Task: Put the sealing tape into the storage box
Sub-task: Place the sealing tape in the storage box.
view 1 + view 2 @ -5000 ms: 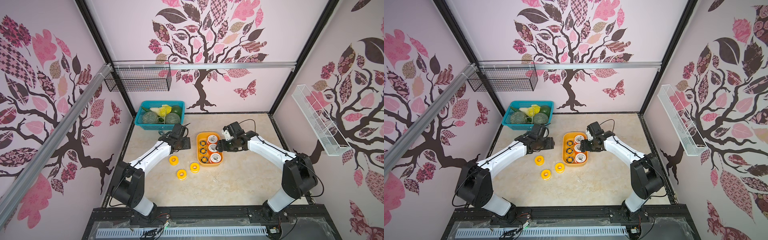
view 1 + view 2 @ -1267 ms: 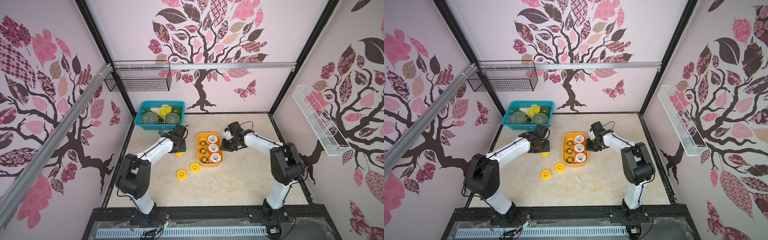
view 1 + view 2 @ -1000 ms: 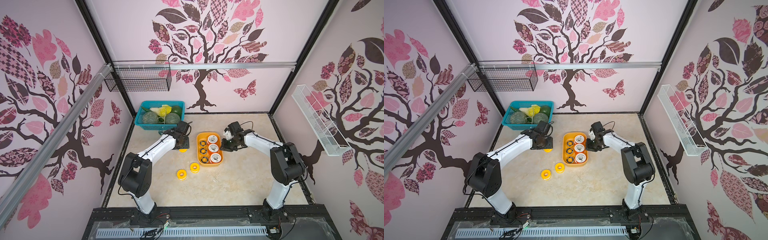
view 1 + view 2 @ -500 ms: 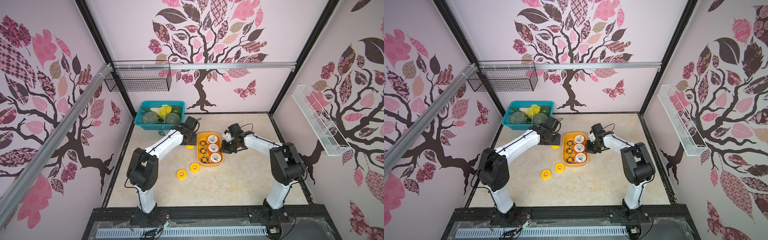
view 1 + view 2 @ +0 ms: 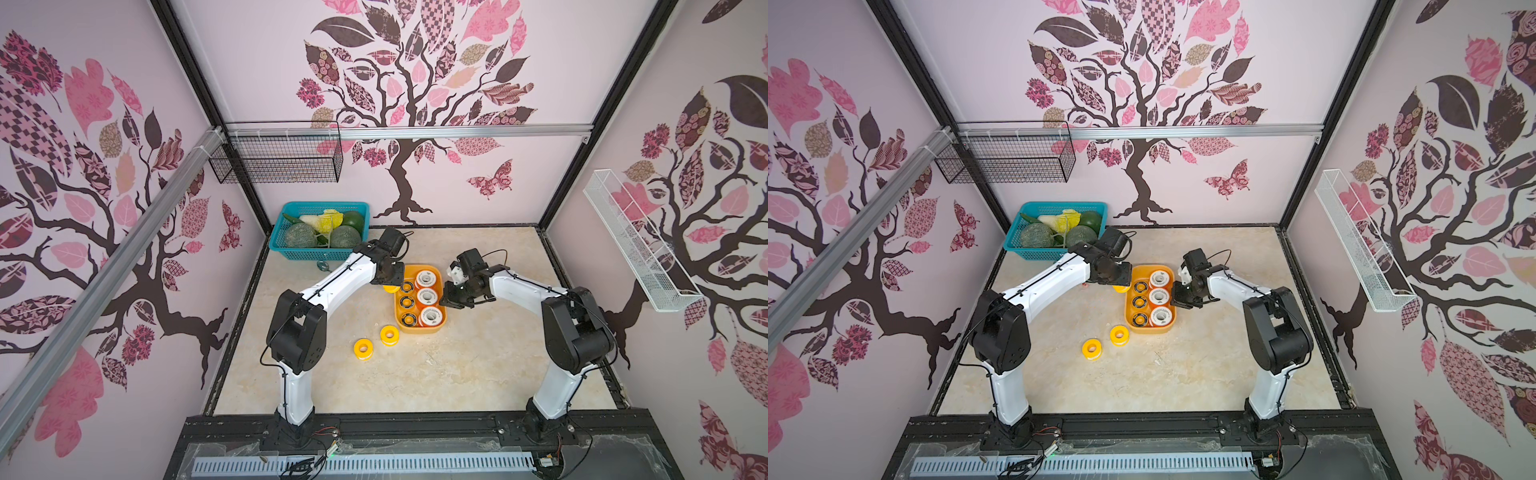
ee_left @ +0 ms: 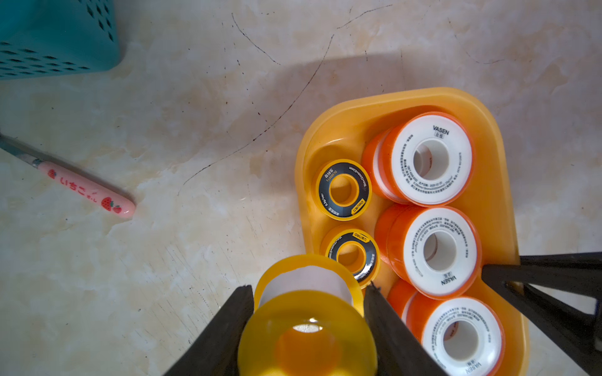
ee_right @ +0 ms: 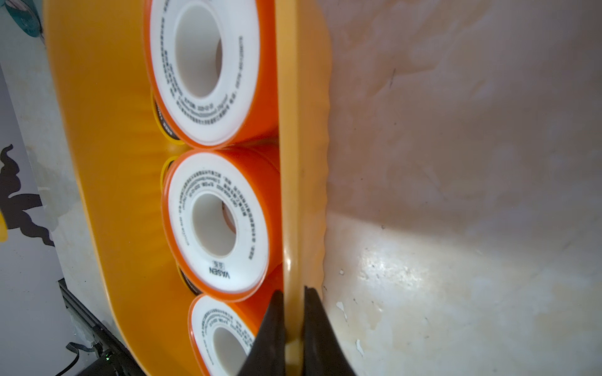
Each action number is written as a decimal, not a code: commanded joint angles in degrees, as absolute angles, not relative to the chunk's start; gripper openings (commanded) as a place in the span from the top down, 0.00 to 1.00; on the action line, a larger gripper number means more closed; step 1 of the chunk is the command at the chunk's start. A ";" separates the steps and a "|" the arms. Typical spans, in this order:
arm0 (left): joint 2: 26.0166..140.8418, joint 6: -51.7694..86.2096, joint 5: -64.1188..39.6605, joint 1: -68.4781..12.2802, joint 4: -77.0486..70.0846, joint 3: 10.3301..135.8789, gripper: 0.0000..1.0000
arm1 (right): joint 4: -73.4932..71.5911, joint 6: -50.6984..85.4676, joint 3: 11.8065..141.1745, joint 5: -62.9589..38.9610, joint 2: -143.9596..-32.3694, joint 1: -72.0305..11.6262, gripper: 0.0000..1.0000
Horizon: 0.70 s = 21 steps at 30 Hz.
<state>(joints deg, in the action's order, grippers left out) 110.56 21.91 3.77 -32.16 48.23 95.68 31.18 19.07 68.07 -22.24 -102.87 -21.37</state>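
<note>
The storage box (image 5: 419, 330), an orange-yellow tub, holds three orange-and-white rolls (image 6: 430, 159) and small black-and-yellow rolls (image 6: 342, 189). My left gripper (image 6: 308, 293) is shut on a yellow roll of sealing tape (image 6: 308, 328), held just above the box's left rim (image 5: 1128, 291) in both top views. My right gripper (image 7: 293, 293) is shut on the box's right wall (image 7: 290, 162), one finger inside and one outside. Two more yellow rolls (image 5: 363, 348) (image 5: 389, 333) lie flat on the table in front of the box.
A teal basket (image 5: 318, 251) of melons stands at the back left. A pink-handled utensil (image 6: 88, 190) lies on the table near it. A black wire basket (image 5: 276, 160) hangs on the back wall and a white wire shelf (image 5: 636, 245) on the right wall.
My left gripper has carried the yellow roll rightward from the table's left side to the box's left rim. The right arm has stayed at the box's right wall.
</note>
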 commanded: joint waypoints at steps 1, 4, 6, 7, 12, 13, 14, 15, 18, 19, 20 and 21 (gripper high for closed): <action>112.41 20.56 3.24 -32.92 49.20 98.26 0.44 | 32.35 19.75 67.90 -22.02 -100.56 -22.60 0.86; 113.99 20.24 2.59 -33.20 49.66 100.35 0.44 | 32.49 19.86 67.95 -21.67 -100.51 -23.11 0.86; 114.96 19.89 2.82 -33.66 49.89 101.77 0.44 | 32.65 19.86 68.08 -21.49 -100.46 -23.41 0.86; 115.53 19.71 3.23 -33.85 50.23 102.58 0.44 | 32.72 19.86 68.15 -21.34 -100.39 -23.44 0.86; 119.01 19.51 3.59 -34.10 51.56 106.05 0.44 | 32.82 19.87 68.16 -21.25 -100.29 -23.53 0.86; 119.69 19.53 3.73 -34.12 51.67 106.57 0.44 | 32.85 19.86 68.12 -21.19 -100.23 -23.64 0.86; 120.11 19.56 3.90 -34.11 51.73 107.03 0.44 | 32.94 19.85 68.14 -21.18 -100.20 -23.64 0.86; 120.64 19.43 4.03 -34.11 51.71 107.50 0.44 | 32.96 19.73 68.20 -21.18 -100.20 -23.60 0.86; 122.26 19.46 4.22 -34.11 52.10 109.38 0.44 | 33.13 19.69 68.12 -21.01 -100.19 -23.58 0.86; 122.88 19.42 4.17 -34.11 52.30 110.01 0.44 | 33.05 19.66 68.11 -21.01 -100.20 -23.63 0.86; 123.48 19.38 4.35 -34.10 52.43 110.46 0.44 | 33.09 19.60 68.05 -21.09 -100.20 -23.58 0.86; 124.07 19.28 4.44 -34.12 52.68 110.76 0.44 | 33.13 19.53 68.12 -21.09 -100.11 -23.64 0.86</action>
<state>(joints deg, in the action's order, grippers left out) 122.52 19.94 3.81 -34.04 51.64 109.12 31.62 19.51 68.07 -20.56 -102.59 -22.98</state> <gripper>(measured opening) 0.564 0.144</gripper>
